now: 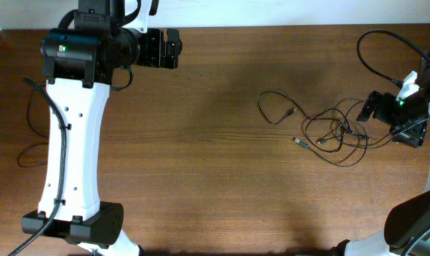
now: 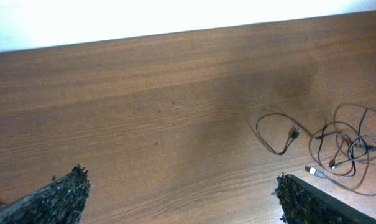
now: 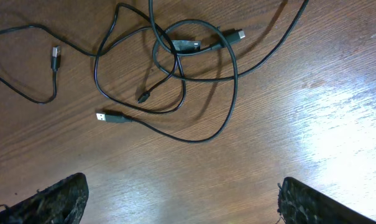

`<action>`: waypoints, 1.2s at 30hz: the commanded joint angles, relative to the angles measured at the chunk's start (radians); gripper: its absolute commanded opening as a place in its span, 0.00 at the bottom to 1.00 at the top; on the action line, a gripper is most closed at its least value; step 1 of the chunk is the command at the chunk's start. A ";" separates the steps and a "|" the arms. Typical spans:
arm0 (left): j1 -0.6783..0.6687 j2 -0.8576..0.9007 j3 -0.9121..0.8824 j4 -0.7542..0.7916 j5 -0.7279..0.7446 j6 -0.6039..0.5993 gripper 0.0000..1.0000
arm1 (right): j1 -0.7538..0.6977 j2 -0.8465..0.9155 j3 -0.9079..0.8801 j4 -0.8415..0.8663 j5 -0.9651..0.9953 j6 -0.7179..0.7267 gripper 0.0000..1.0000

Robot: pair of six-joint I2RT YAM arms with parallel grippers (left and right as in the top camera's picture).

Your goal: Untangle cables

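Observation:
The cables [image 1: 328,128] are thin black wires in a loose tangle on the right half of the brown table, with small plugs at their ends. They show in the right wrist view [image 3: 175,74] as overlapping loops with a USB plug [image 3: 110,117] lying free. In the left wrist view the cables [image 2: 337,146] lie far right. My right gripper [image 3: 181,199] is open and empty, just right of the tangle and above bare wood. My left gripper [image 2: 181,199] is open and empty at the far left back, well away from the cables.
The wooden table [image 1: 215,171] runs across the whole view. A thicker black robot cable [image 1: 374,53] loops at the back right by the right arm. The left arm's white body [image 1: 69,149] lies along the left side, with a thin wire [image 1: 30,135] beside it.

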 commanded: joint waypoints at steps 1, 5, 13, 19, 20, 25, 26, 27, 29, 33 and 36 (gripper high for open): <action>0.001 0.003 0.001 0.008 0.003 0.016 0.99 | 0.003 -0.004 -0.003 0.000 0.008 -0.004 0.99; 0.001 0.003 0.001 0.007 0.003 0.016 0.99 | 0.003 -0.004 -0.003 0.000 0.008 -0.004 0.99; 0.001 0.003 0.001 0.001 0.004 0.016 0.99 | 0.003 -0.004 -0.003 0.000 0.008 -0.004 0.99; 0.002 0.003 0.001 0.000 0.003 0.016 0.99 | 0.003 -0.004 -0.003 0.000 0.008 -0.004 0.99; 0.002 0.003 0.001 -0.001 0.003 0.016 0.99 | 0.003 -0.004 -0.003 0.000 0.008 -0.004 0.99; 0.002 0.003 0.001 -0.009 0.003 0.016 0.99 | 0.003 -0.004 -0.003 0.000 0.008 -0.004 0.99; 0.002 0.003 0.001 -0.008 0.003 0.016 0.99 | 0.003 -0.004 -0.003 0.000 0.008 -0.004 0.99; 0.002 0.003 0.001 -0.008 0.003 0.016 0.99 | 0.003 -0.004 -0.003 0.000 0.008 -0.004 0.99; 0.002 0.006 0.001 -0.004 0.003 0.014 0.99 | 0.003 -0.004 -0.003 0.000 0.008 -0.004 0.99; -0.037 0.101 -0.002 -0.045 0.041 -0.018 1.00 | 0.003 -0.004 -0.003 0.154 -0.053 -0.003 0.99; -0.144 0.226 -0.003 -0.009 0.061 -0.018 0.99 | 0.003 -0.004 -0.003 0.166 -0.317 -0.003 0.99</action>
